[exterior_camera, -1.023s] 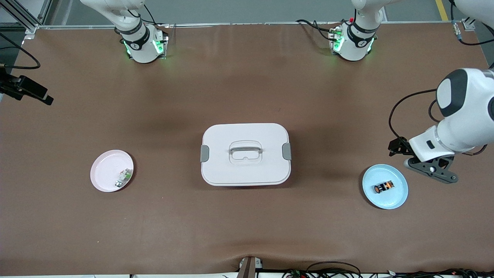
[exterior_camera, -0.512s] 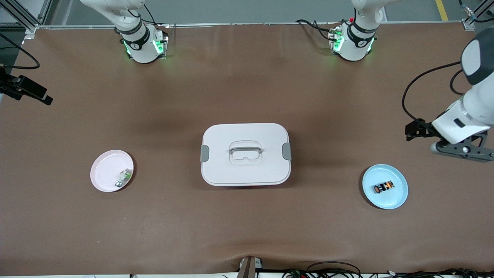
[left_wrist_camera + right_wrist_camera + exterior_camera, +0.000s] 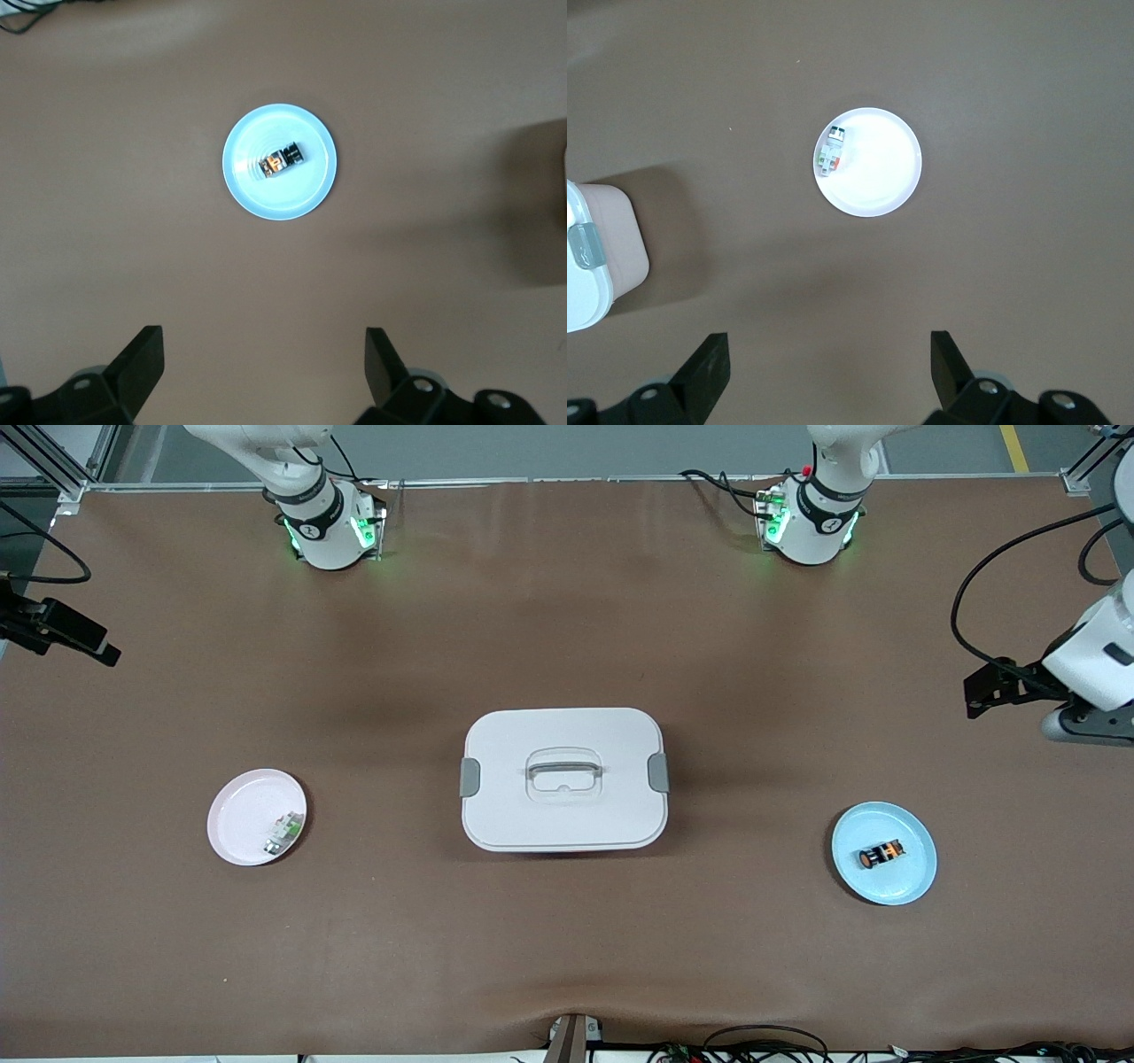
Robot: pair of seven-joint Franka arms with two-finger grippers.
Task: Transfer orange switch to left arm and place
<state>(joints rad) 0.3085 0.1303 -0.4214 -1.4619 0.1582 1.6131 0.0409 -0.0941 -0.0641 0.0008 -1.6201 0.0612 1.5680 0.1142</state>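
Observation:
The orange switch [image 3: 882, 855] lies on a light blue plate [image 3: 912, 872] toward the left arm's end of the table; it also shows in the left wrist view [image 3: 281, 160]. The white lidded box [image 3: 563, 779] stands mid-table between the two plates. My left gripper [image 3: 263, 341] is open and empty, high over bare table beside the blue plate [image 3: 306, 190]; its wrist [image 3: 1094, 664] shows at the front view's edge. My right gripper [image 3: 828, 341] is open and empty, high over the table near a pink plate [image 3: 877, 177].
The pink plate [image 3: 244, 810] toward the right arm's end holds a small white-and-green component [image 3: 283, 833]. A corner of the box [image 3: 594, 257] shows in the right wrist view. Brown mat covers the table. Cables lie along the front edge.
My left arm has lifted and drawn away from the blue plate toward the table's end and the bases' side. The switch, the box and the right arm have not moved.

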